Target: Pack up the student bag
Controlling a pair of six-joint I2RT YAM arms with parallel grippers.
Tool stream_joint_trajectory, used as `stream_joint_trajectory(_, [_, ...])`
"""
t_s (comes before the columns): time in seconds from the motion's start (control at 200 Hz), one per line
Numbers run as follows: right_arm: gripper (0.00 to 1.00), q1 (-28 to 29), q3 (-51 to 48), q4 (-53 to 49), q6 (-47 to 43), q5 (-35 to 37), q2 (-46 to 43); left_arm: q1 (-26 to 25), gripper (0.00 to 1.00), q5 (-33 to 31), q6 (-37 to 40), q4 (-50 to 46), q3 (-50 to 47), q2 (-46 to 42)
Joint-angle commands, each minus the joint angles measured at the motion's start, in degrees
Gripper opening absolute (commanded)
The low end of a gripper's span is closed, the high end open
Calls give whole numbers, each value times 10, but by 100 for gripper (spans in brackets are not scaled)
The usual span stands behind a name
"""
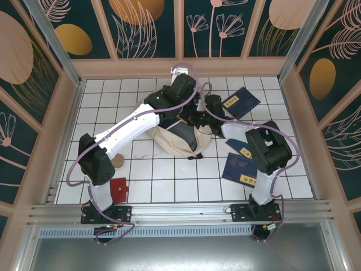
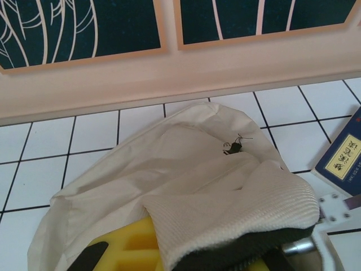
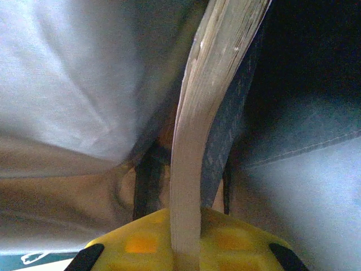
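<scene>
Cream fabric of the student bag [image 1: 169,144] lay bunched on the white-tiled worktop [image 1: 158,175], directly under and around both of my end effectors. My left end effector [image 2: 180,259] was clenched on the bag's ribbed cream rim, whose dark lining draped across my yellow jaws. From that grip the bag stretched away ahead of me toward the back wall [image 2: 180,68]. Its rounded far end pointed at that wall and its mouth faced back at me. From above, its long axis seemed to run roughly near to far, though my arms covered its middle, so I could not tell its exact line.

My right end effector [image 3: 185,248] was grasping a held book [image 3: 194,141] by its lower edge. The book stood upright between my jaws, pale page edges toward the camera and dark blue cover on the right. It rose straight ahead of my right end effector, with bag cloth close on both sides, so the book sat inside the mouth.

A loose navy book [image 2: 344,161] with a yellow label lay flat to the right of my left end effector, just beside the bag. A small red flat item [image 1: 118,189] lay well behind my left end effector, near its base.
</scene>
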Motion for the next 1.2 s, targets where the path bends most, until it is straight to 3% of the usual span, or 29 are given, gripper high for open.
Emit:
stream_joint_trajectory(0.0, [0, 16, 26, 77, 31, 34, 24, 2, 0, -4, -15, 4, 46, 13])
stream_joint_trajectory(0.215, [0, 39, 38, 100, 36, 42, 59, 2, 0, 15, -3, 15, 43, 16])
stream_joint_trajectory(0.55, [0, 42, 147, 118, 60, 11, 168, 2, 1, 28, 6, 38, -14, -27])
stream_joint_trajectory(0.921, [0, 52, 200, 169, 86, 117, 236, 3, 0, 9, -5, 58, -71, -43])
stream_joint_trajectory(1.056, [6, 55, 209, 184, 81, 153, 247, 4, 0, 9, -10, 61, -76, -44])
stream_joint_trajectory(1.161, [1, 57, 200, 184, 74, 176, 240, 7, 0, 7, -17, 60, -77, -45])
stream_joint_trajectory(1.196, [6, 58, 196, 181, 75, 177, 235, 8, 0, 5, -20, 60, -78, -45])
